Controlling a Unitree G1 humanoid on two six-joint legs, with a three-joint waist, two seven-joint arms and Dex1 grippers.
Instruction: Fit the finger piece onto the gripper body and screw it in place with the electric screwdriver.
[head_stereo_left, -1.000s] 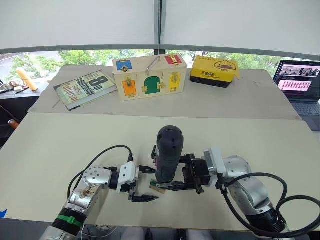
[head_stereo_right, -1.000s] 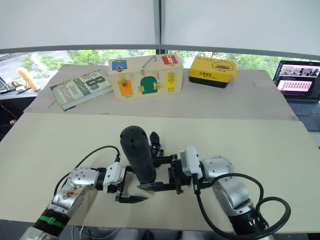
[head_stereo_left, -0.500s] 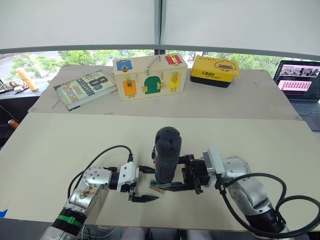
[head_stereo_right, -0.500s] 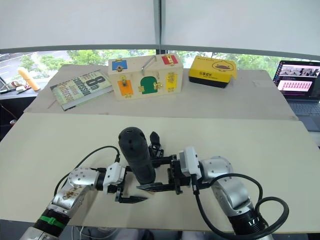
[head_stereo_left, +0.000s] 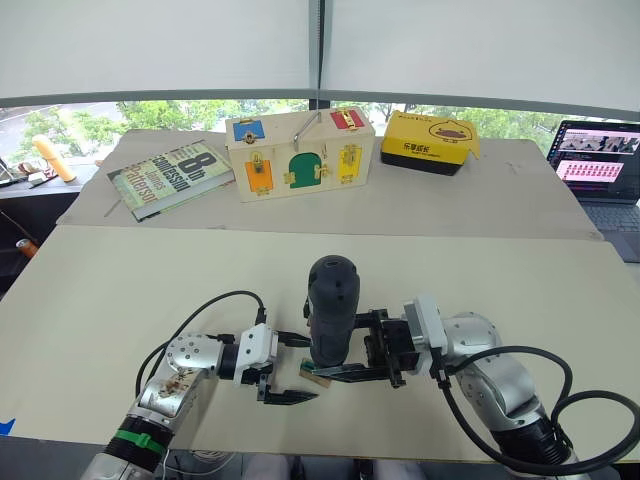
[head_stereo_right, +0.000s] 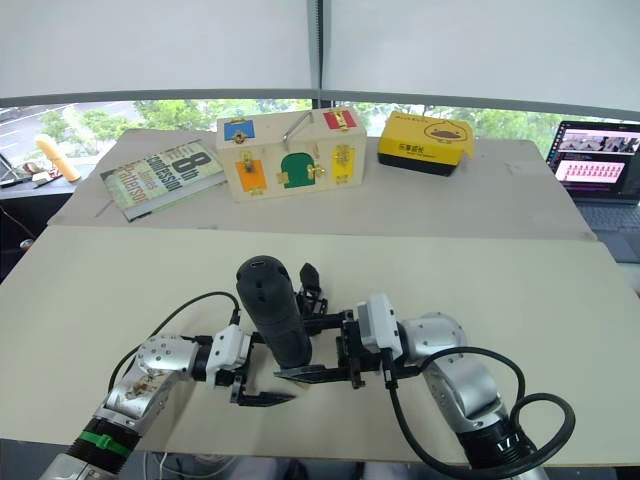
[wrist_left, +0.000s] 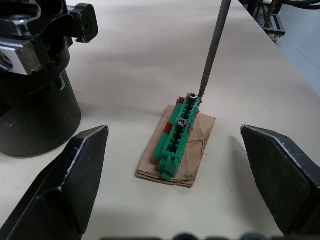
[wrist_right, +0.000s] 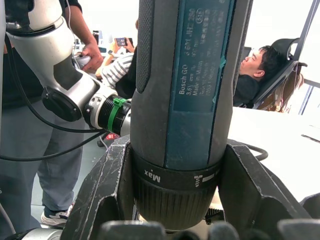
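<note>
My right gripper (head_stereo_left: 338, 346) is shut on the electric screwdriver (head_stereo_left: 332, 300), a dark cylinder held nearly upright, its body clamped between both fingers (wrist_right: 107, 195). The thin metal bit (wrist_left: 212, 50) slants down to just beside the end screw of a green-and-tan block (wrist_left: 177, 142) lying on the table. My left gripper (wrist_left: 174, 131) is open, one finger on each side of that block without touching it. The gripper body (head_stereo_right: 309, 288), black with a pointed finger sticking up, stands just behind the screwdriver, and its blocky black mass (wrist_left: 35, 75) is close beside the block. The finger piece is that pointed finger.
At the back of the table (head_stereo_left: 120, 290) lie a book (head_stereo_left: 165, 177), a wooden lock box (head_stereo_left: 298, 153) and a yellow box (head_stereo_left: 428, 142). A laptop (head_stereo_left: 600, 165) sits at the far right. People (wrist_right: 250, 65) are off to my left.
The top of the screwdriver has sunk and leaned slightly to the left. Both grippers stay where they were.
</note>
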